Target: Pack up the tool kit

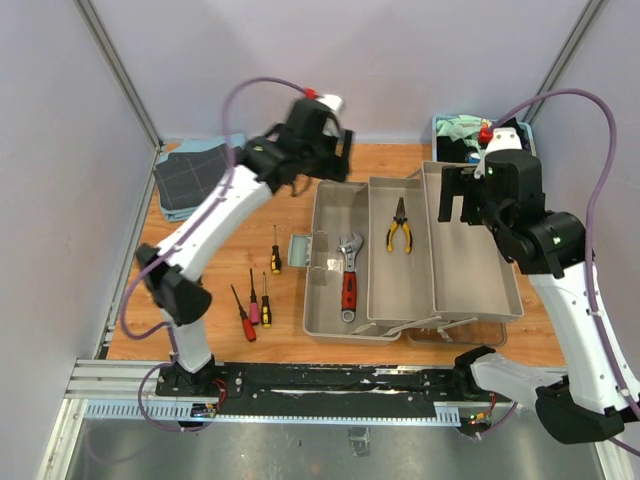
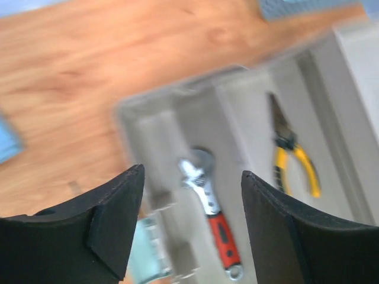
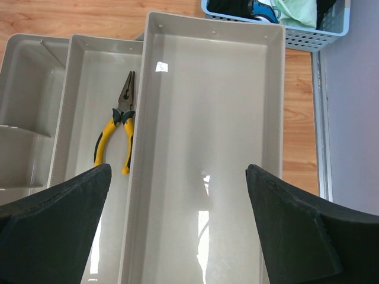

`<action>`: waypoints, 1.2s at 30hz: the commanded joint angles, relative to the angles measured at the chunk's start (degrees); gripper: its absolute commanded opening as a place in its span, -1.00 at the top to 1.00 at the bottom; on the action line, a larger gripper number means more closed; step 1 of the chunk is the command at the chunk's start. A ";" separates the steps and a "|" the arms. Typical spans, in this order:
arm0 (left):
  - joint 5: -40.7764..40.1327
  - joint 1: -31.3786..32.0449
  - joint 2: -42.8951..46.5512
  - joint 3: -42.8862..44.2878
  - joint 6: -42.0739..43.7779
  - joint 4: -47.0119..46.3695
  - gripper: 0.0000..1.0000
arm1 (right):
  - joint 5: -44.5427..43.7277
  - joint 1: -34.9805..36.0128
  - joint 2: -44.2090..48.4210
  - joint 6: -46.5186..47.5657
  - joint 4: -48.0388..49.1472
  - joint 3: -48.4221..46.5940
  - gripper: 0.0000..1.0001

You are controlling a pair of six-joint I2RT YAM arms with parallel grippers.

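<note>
The grey-beige toolbox lies open on the wooden table with its trays folded out. A red-handled wrench lies in the left tray. Yellow-handled pliers lie in the middle tray. The deep right compartment is bare. Several small screwdrivers lie on the table left of the box. My left gripper is open and empty, high above the box's far left corner; the wrench shows between its fingers. My right gripper is open and empty above the right compartment. No tape measure is in view.
A blue slatted basket of cloths stands behind the box at the far right, also in the right wrist view. Folded dark grid cloths lie at the far left. A translucent flap sticks out at the box's left side.
</note>
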State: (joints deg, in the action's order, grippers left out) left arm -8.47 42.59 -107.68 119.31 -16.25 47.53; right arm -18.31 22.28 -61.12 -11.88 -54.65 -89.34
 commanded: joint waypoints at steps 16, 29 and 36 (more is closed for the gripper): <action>9.77 -54.02 32.78 -54.10 27.60 -0.16 -0.99 | 8.70 -1.01 -10.62 2.03 9.19 -1.17 -0.97; 6.38 -62.86 26.81 -63.79 32.63 -10.71 -0.90 | 11.35 -1.01 -15.54 1.75 4.05 -8.76 -0.96; 8.07 -63.03 23.66 -66.49 32.31 -14.25 -0.57 | 11.87 -1.01 -17.23 0.78 2.37 -11.71 -0.97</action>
State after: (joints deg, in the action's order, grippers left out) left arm -1.50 -20.12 -82.28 53.89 15.18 37.19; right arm -7.01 22.02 -77.62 -10.41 -50.19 -98.61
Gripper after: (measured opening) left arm 0.831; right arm 0.984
